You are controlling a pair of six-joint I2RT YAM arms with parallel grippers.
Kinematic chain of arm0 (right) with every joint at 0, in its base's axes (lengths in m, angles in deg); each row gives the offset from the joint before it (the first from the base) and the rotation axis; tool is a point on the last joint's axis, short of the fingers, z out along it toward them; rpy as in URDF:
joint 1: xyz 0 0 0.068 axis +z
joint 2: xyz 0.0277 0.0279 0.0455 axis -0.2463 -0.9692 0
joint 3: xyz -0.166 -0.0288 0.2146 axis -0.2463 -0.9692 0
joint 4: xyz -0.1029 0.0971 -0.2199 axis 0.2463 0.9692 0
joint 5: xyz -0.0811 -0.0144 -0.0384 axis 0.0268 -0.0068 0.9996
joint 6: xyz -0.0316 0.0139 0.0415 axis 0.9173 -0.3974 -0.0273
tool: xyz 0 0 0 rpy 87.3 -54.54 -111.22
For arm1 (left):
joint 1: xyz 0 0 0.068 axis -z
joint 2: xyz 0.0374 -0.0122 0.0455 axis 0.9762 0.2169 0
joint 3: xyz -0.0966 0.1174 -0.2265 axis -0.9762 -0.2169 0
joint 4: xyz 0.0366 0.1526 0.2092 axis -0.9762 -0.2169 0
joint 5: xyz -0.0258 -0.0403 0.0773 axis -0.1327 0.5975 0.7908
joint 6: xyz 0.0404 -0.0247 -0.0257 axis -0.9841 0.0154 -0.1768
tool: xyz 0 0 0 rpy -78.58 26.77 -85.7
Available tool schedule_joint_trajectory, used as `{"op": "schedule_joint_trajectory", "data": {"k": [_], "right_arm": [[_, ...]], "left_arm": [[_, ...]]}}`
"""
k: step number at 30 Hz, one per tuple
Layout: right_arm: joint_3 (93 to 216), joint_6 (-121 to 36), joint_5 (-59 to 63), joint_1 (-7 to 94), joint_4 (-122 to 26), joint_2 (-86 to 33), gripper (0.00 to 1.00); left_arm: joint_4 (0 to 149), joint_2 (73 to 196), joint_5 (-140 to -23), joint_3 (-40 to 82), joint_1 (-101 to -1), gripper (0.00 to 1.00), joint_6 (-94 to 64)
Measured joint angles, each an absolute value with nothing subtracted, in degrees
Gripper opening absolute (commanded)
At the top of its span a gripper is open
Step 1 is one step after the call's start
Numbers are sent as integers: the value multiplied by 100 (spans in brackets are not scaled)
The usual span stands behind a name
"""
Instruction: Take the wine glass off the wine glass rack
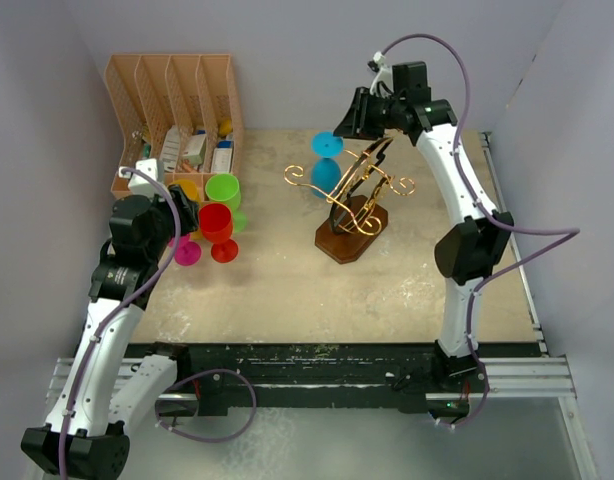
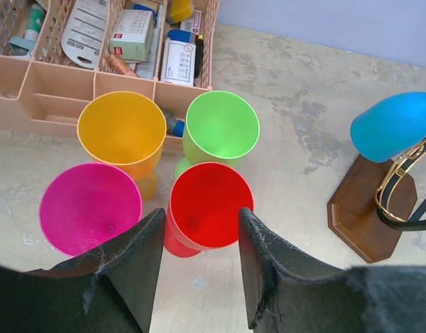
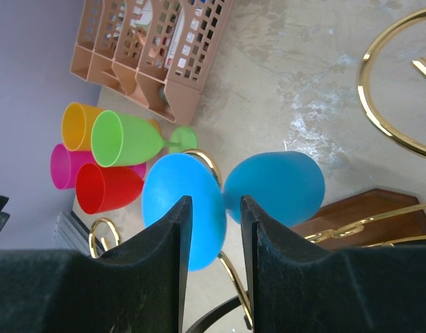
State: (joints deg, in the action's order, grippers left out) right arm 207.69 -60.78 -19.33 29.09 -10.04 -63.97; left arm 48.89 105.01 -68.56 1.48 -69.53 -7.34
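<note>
Sideways on the wine glass rack hangs the blue wine glass, its stem ahead of the right gripper's parted fingers, with no contact visible. The left gripper stands spread by the red glass.

The near half of the mottled beige tabletop lies bare, and a strip of it is open between the left cluster and the gold wire rack on its dark wooden base. The rack's curled arms close around the hanging blue plastic wine glass from the right. On the left, the red plastic goblet, green goblet, pink goblet and orange goblet crowd just before the tan slotted organizer.
</note>
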Motion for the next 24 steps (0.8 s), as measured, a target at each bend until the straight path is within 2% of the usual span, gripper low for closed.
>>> {"op": "schedule_joint_trajectory", "data": {"k": [24], "right_arm": [[20839, -5991, -2397, 3077, -929, -6413, 35]], "left_arm": [[4889, 10593, -6941, 148, -6953, 50, -736]]}}
